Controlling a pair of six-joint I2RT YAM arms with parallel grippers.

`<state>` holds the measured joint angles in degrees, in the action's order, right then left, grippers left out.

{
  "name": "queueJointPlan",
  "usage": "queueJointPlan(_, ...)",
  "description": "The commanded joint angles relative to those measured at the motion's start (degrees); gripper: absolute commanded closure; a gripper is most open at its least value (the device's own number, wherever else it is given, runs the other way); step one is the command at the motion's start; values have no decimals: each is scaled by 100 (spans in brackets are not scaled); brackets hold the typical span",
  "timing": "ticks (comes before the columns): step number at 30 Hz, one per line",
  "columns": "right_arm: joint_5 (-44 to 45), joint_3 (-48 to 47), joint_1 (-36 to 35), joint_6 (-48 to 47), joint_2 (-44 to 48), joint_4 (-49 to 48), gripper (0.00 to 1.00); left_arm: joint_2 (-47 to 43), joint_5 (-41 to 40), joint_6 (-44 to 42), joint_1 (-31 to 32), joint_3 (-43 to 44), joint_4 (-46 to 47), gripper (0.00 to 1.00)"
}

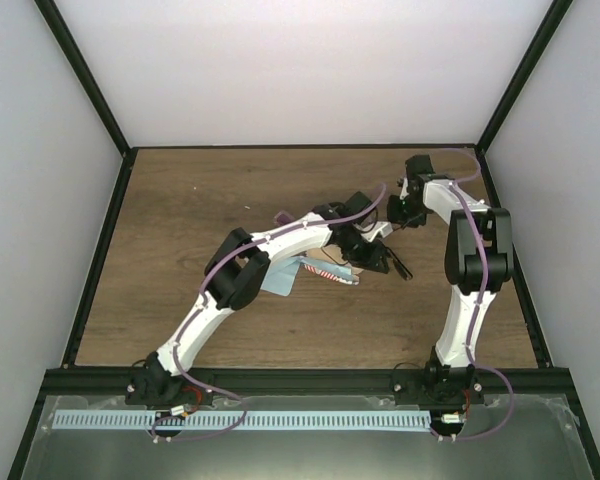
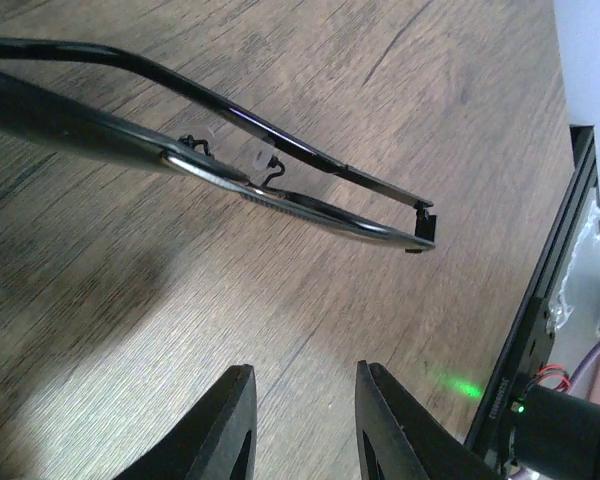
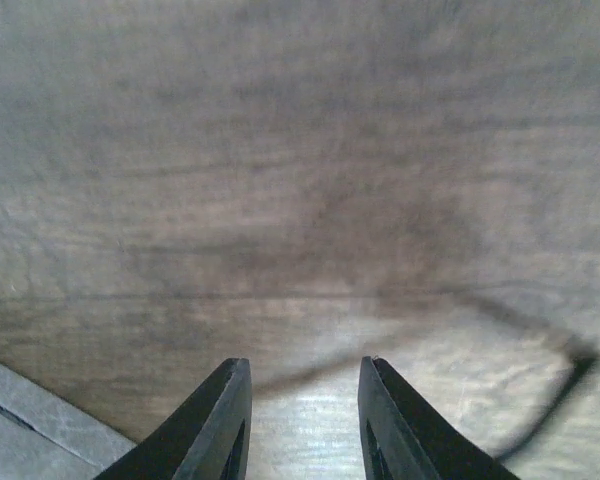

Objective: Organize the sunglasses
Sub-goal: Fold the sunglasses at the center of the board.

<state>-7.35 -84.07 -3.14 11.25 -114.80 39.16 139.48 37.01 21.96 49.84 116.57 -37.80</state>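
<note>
The black thin-framed sunglasses [image 2: 280, 195] lie folded on the wooden table, just ahead of my left gripper [image 2: 305, 420], which is open and empty above the wood. My right gripper [image 3: 302, 420] is open, and a blurred thin black temple of the sunglasses [image 3: 570, 350] lies outside its fingers, to the right. In the top view the left gripper [image 1: 385, 258] and right gripper [image 1: 405, 212] meet right of centre. A small purple shape [image 1: 280, 215] shows behind the left arm; I cannot tell whether it is the purple-tinted pair.
A light blue cloth [image 1: 280, 280] and a pink-striped case [image 1: 332, 273] lie under the left forearm. The black table rail [image 2: 540, 330] and the right arm's base are close on the right of the left wrist view.
</note>
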Motion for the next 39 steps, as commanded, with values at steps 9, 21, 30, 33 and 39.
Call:
queueJointPlan(9, -562, 1006, -3, 322, 896, 165, 67, 826, 267, 456, -54, 463, 194, 70)
queueJointPlan(21, -690, 1832, -91, 512, 1804, 201, 66, 752, 145, 464, -97, 589, 212, 70)
queueJointPlan(30, -59, 906, -27, 849, 1659, 299, 75, 603, 119, 424, -63, 502, 157, 70)
queueJointPlan(33, 107, 626, 25, 847, 1317, 345, 76, 583, 100, 407, -63, 447, 153, 70)
queueJointPlan(39, 397, 481, 127, 752, 662, 246, 75, 507, 45, 378, -89, 396, 111, 69)
